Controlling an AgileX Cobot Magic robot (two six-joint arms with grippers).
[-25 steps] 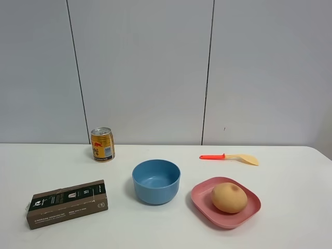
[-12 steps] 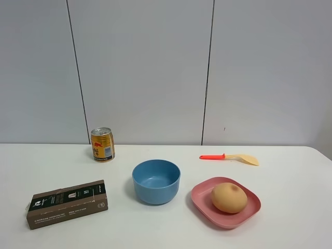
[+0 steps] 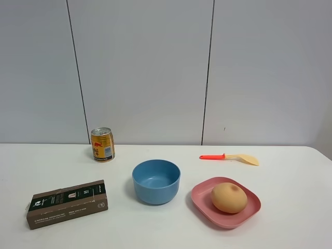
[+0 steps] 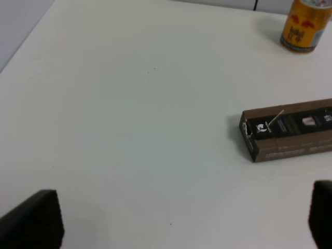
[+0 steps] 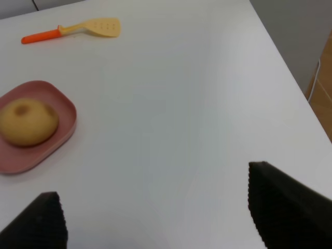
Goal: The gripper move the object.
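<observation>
The object, a round tan-orange fruit-like ball [image 3: 229, 197], lies on a pink plate [image 3: 250, 206] at the table's front right. It also shows in the right wrist view [image 5: 27, 121], on the same plate [image 5: 62, 135]. Neither gripper appears in the exterior high view. My right gripper [image 5: 155, 218] is open and empty, its two black fingertips [image 5: 282, 202] wide apart above bare table, well away from the ball. My left gripper [image 4: 181, 218] is open and empty, its fingertips [image 4: 33, 220] wide apart above bare table.
A blue bowl [image 3: 156, 181] stands left of the plate. A gold drink can [image 3: 102, 144] stands at the back left. A brown box [image 3: 67, 203] lies at the front left. An orange-handled yellow spatula [image 3: 231, 157] lies at the back right. The table's right edge [image 5: 282, 62] is close.
</observation>
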